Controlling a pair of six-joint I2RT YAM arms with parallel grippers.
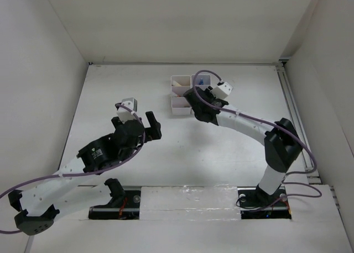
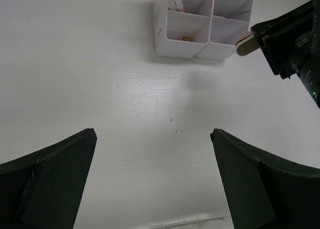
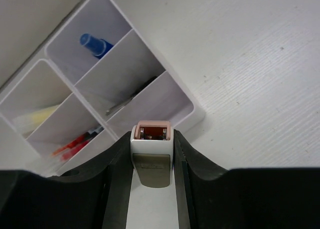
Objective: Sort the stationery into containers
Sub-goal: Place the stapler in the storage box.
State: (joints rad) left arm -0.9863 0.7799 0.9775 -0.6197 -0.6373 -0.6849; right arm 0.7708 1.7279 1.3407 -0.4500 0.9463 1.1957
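The white containers block (image 3: 192, 106) lies just ahead of my right gripper (image 3: 152, 139). That gripper is shut on a small white item with a pink tip (image 3: 152, 146), held just above the block's near edge. The compartments hold a blue-capped bottle (image 3: 95, 44), a yellow bar (image 3: 37, 119), red pens (image 3: 75, 144) and a dark metal piece (image 3: 130, 99). In the top view the block (image 1: 180, 102) is partly hidden by the right gripper (image 1: 194, 97). My left gripper (image 1: 150, 126) is open and empty over bare table (image 2: 152, 134). The block (image 2: 187, 46) stands ahead of it.
White walls enclose the table on the left, back and right. A metal rail runs along the right edge (image 1: 293, 109). The right arm's body (image 2: 295, 44) reaches in from the right of the left wrist view, with the held item's tip (image 2: 245, 44) showing.
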